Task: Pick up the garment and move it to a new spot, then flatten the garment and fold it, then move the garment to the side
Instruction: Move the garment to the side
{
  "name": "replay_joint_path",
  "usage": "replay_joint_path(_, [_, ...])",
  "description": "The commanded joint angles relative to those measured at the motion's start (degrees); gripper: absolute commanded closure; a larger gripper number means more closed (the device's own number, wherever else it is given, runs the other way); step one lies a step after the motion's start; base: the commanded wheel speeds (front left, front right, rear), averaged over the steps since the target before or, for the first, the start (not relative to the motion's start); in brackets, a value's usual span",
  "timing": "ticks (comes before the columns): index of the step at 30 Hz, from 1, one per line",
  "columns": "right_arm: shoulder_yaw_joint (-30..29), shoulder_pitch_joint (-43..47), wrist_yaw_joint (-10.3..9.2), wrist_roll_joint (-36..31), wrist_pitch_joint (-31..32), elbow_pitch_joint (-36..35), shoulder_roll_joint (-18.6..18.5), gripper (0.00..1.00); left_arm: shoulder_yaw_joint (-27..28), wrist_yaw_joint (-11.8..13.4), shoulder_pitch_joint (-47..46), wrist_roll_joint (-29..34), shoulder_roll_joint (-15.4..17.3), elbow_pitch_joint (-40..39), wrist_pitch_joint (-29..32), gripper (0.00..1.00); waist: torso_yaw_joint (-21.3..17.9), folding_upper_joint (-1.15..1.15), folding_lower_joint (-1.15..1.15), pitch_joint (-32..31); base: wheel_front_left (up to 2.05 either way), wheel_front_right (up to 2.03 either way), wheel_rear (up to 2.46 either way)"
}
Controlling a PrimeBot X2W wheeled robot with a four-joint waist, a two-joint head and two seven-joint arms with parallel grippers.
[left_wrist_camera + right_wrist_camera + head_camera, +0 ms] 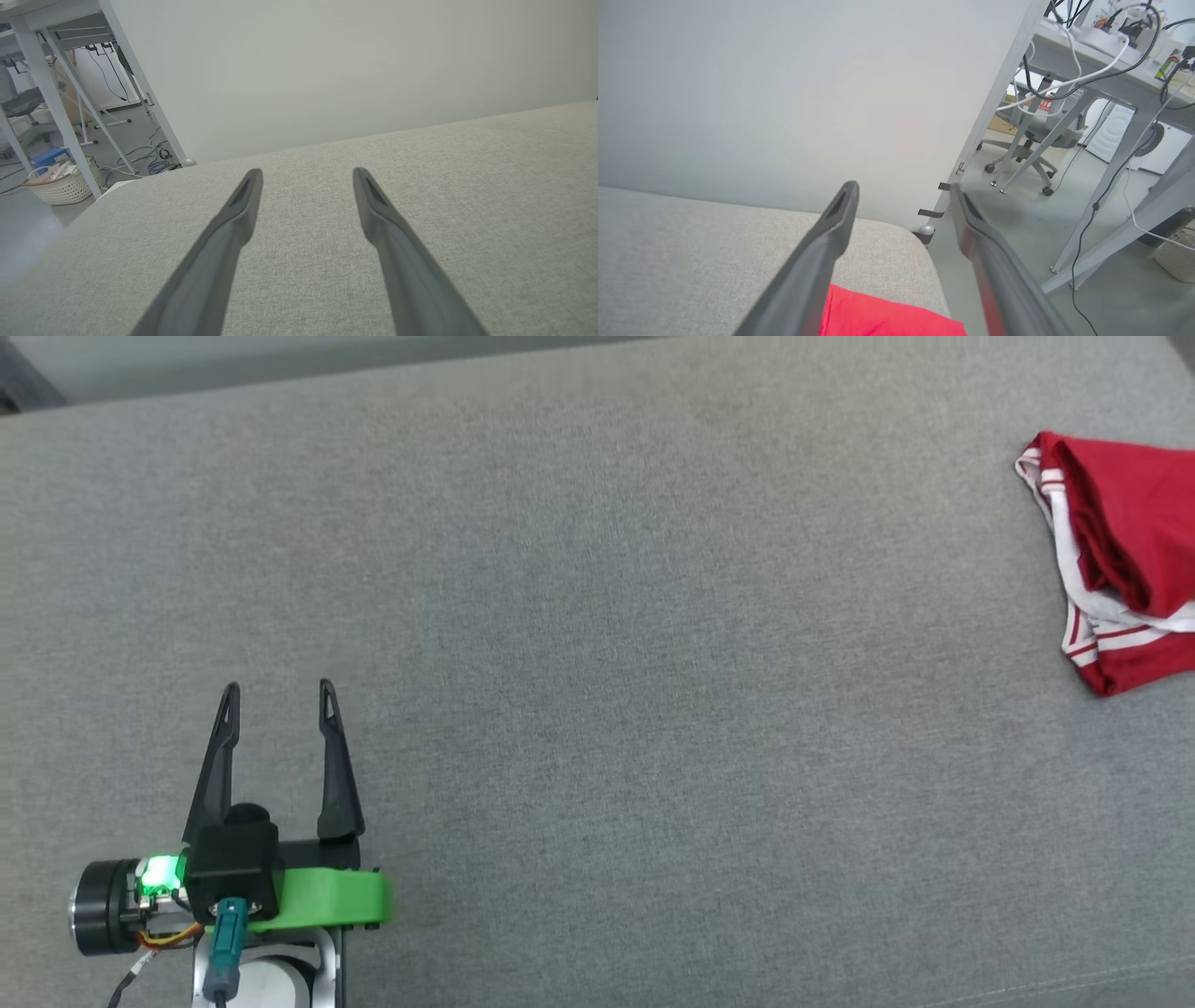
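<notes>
Garment [1130, 523], looking soft and light, is lying folded; pinch its layered edge. Right gripper [903, 196] above it and left gripper [277, 695] well apart are gaping empty.

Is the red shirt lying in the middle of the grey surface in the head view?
No, the garment sits at the far right edge of the grey surface.

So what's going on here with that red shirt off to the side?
A two-armed robot is tidying a red jersey T-shirt. It lies folded near the right end of a gray fabric surface, so the job looks about done. The right fingers hover spread open well above it, gripping nothing. The left fingers sit open over bare fabric, far from the shirt.
</notes>
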Motion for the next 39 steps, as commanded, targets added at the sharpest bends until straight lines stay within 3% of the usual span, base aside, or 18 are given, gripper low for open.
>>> replay_joint_path(1, [-2.69,2.94,-0.04,-2.20,-0.45,-3.66,2.09,0.00,0.32,-0.27,0.73,-0.46,0.37,0.24,-0.33,0.00,0.78,0.00,0.00,-3.34,0.00,0.00,0.00])
replay_joint_path(5, [-9.97,11.29,-0.04,-8.01,-0.46,-16.12,8.78,0.00,0.63,-0.82,1.70,-0.72,0.19,0.87,-0.33,0.00,1.95,0.00,0.00,-5.43,0.00,0.00,0.00])
replay_joint_path(10, [-13.15,20.80,-0.04,-13.20,-0.47,-28.48,16.63,0.00,0.21,-1.71,2.43,-0.64,-0.37,2.09,-0.33,0.00,3.66,0.00,0.00,-7.66,0.00,0.00,0.00])
replay_joint_path(20, [-12.20,38.08,-0.04,-16.18,-0.47,-36.65,27.42,0.00,-0.43,-3.39,3.56,-0.37,-1.06,4.71,-0.33,0.00,6.81,0.00,0.00,-11.66,0.00,0.00,0.00])
replay_joint_path(29, [-14.02,47.83,-0.04,-16.53,-0.48,-39.00,30.79,0.00,-0.10,-4.94,4.59,-0.96,-1.35,5.29,-0.33,0.00,7.72,0.00,0.00,-14.10,0.00,0.00,0.00])
replay_joint_path(39, [-14.49,52.94,-0.04,-16.73,-0.48,-40.30,32.50,0.00,0.64,-6.88,6.60,-1.66,-1.82,5.94,-0.33,0.00,8.11,0.00,0.00,-15.70,0.00,0.00,0.00])
